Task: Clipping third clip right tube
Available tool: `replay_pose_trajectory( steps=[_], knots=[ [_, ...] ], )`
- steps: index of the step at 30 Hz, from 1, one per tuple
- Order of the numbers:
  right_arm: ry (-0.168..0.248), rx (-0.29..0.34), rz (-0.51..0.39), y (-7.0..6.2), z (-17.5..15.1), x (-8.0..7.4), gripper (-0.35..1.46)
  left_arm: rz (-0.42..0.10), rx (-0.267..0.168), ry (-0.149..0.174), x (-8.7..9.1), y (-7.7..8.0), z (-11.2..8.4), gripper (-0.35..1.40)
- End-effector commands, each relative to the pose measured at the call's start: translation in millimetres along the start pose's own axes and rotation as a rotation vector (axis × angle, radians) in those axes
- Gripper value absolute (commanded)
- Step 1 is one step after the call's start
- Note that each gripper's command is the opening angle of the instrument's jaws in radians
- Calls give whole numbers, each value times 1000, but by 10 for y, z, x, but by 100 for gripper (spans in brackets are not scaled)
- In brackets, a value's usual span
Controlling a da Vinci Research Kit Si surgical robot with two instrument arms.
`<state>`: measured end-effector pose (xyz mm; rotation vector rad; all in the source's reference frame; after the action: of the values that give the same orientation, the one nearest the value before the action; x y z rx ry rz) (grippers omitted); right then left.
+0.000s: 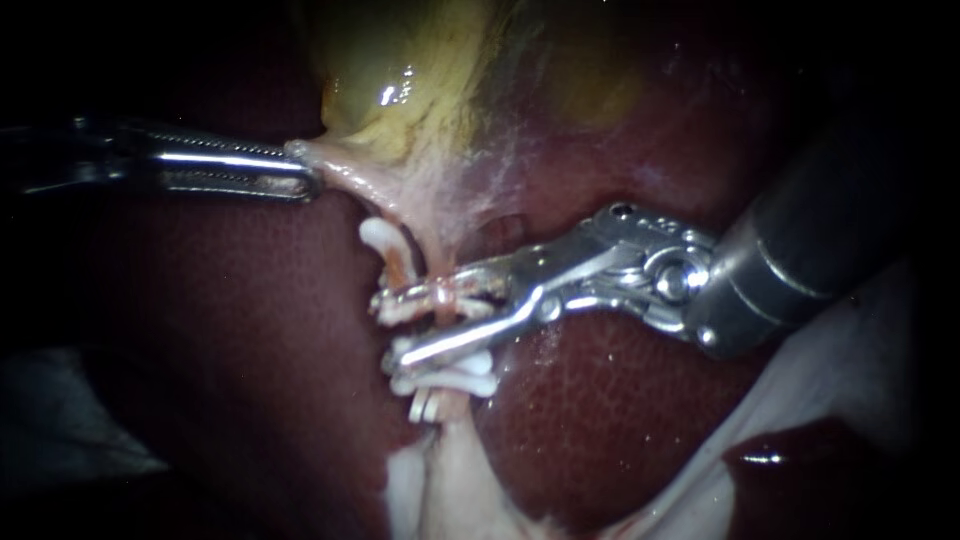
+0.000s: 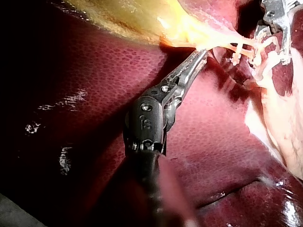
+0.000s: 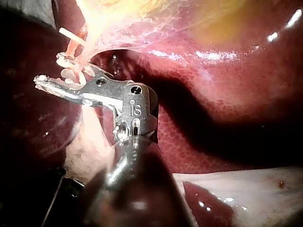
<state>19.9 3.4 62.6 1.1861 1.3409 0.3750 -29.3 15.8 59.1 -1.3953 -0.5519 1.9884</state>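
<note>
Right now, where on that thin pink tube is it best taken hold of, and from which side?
Probably the bare stretch of the tube above the white clips, from the right, jaws crosswise: the left instrument, gripping the gallbladder, holds it taut and upright.

Supporting surface: liver (image 1: pixel 620 400)
Dark red, mottled, wet. The yellowish gallbladder (image 1: pixel 420 90) rests at its upper edge in the endoscope view, and pale white material (image 1: pixel 860 370) lies along its lower right edge.
</note>
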Motion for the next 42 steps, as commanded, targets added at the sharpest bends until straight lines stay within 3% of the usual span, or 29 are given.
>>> replay_pose_trajectory(
  steps=[1,9,14,24,34,42],
  knots=[
    [-2,0,2,0,2,-2,36,0,0,0,0,0,0,-35],
    [2,2,6,-3,3,7,35,0,0,0,0,0,0,-35],
    [42,18,11,-3,-2,23,35,0,0,0,0,0,0,-35],
    [118,-34,27,3,-22,58,35,0,1,0,0,0,1,-35],
    [123,-45,27,8,-25,56,27,0,1,0,0,0,2,-35],
    [145,-70,134,14,-28,56,-6,0,2,-3,0,0,2,-35]
  ],
)
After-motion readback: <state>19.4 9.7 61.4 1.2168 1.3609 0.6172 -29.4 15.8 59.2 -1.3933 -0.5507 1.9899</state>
